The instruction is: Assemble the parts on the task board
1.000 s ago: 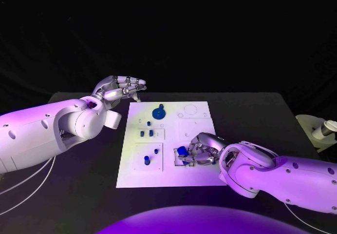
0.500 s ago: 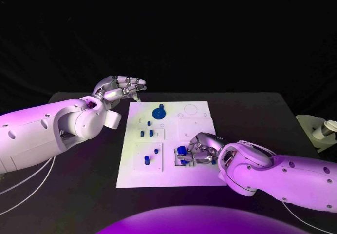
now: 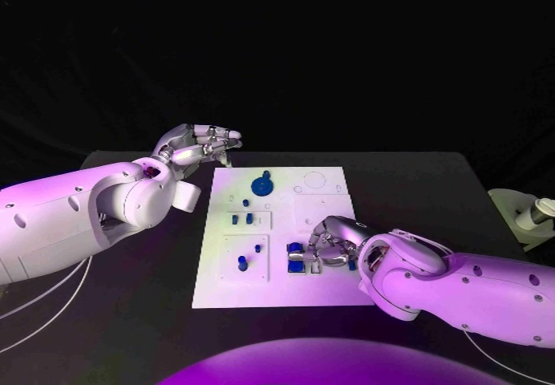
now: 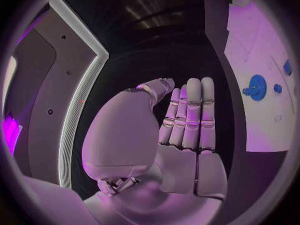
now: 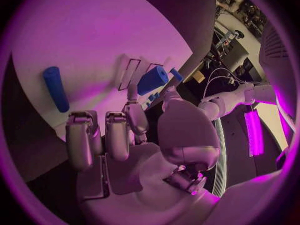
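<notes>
The white task board (image 3: pixel 277 285) lies in the middle of the black table. My right hand (image 3: pixel 329 245) is low over the board's near right part and pinches a blue block (image 5: pixel 153 80) between thumb and a fingertip, at a rectangular recess (image 3: pixel 303 261). A blue cylinder (image 5: pixel 56 88) lies flat on the board beside that hand. A blue round disc with a knob (image 3: pixel 262 187) stands at the board's far middle, and small blue pegs (image 3: pixel 241 218) sit in the left recesses. My left hand (image 3: pixel 199 146) hovers off the board's far left corner, fingers side by side, holding nothing.
A white cup-like object (image 3: pixel 534 216) stands off the table's right edge. Two more blue pegs (image 3: pixel 242 262) stand in the near left recess. Bare black table (image 3: pixel 139 305) runs along both sides of the board.
My right hand has shifted slightly to the left with the blue block, keeping it over the recess. The left hand has not moved.
</notes>
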